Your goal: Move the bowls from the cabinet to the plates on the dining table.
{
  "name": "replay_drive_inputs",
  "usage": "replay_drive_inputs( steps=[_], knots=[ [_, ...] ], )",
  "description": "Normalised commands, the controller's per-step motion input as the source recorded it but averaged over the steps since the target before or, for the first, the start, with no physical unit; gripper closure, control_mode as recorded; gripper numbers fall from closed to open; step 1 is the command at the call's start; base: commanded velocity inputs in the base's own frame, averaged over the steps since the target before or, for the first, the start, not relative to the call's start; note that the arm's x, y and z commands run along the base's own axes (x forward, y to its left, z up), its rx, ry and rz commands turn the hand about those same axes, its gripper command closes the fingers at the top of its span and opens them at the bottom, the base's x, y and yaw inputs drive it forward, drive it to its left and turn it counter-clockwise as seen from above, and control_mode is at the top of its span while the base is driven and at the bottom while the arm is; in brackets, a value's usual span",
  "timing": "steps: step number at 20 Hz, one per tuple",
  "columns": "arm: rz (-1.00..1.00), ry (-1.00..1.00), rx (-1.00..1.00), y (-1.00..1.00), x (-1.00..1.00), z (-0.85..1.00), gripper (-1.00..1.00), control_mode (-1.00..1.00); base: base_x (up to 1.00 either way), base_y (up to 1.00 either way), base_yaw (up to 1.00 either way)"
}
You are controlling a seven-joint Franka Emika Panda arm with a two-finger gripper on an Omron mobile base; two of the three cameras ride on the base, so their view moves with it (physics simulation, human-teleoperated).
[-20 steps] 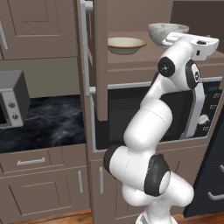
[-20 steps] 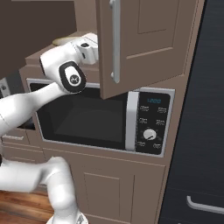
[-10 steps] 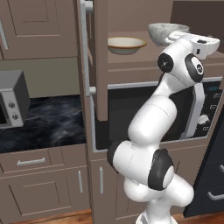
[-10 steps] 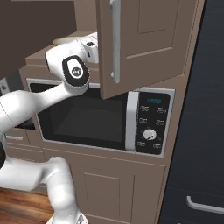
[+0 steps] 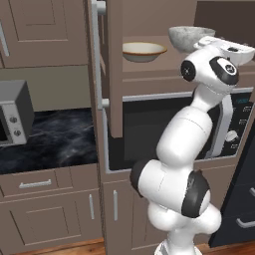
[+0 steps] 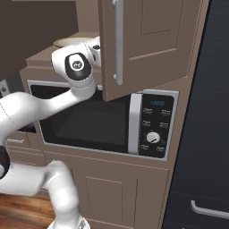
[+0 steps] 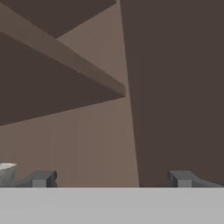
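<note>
The marbled bowl (image 5: 185, 37) is partly covered on its right side by the arm's white hand in the left base view; in the hand view just a pale sliver of it shows at the lower left edge. In the right base view the cream bowl (image 6: 67, 41) is mostly hidden behind the arm's wrist and the open cabinet door (image 6: 143, 40). The pincer (image 7: 111, 178) shows no more than its two tips, the rest cut off below. The grey microwave (image 5: 12, 117) is cropped by the left edge.
</note>
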Motion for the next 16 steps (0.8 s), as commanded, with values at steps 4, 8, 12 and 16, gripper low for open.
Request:
replay_drive_inputs(
  steps=[4,8,12,16],
  knots=[
    [-0.13,-0.02,0.03,-0.09,-0.3,0.01,-1.0,-1.0,0.0,0.0,0.0],
    [-0.14,-0.02,0.01,-0.11,-0.28,0.02,-1.0,-1.0,0.0,0.0,0.0],
    [-0.14,-0.01,0.01,-0.12,-0.25,0.09,-1.0,-1.0,0.0,0.0,0.0],
    [-0.16,-0.01,0.03,-0.06,-0.25,0.22,-1.0,-1.0,0.0,0.0,0.0]
  ],
)
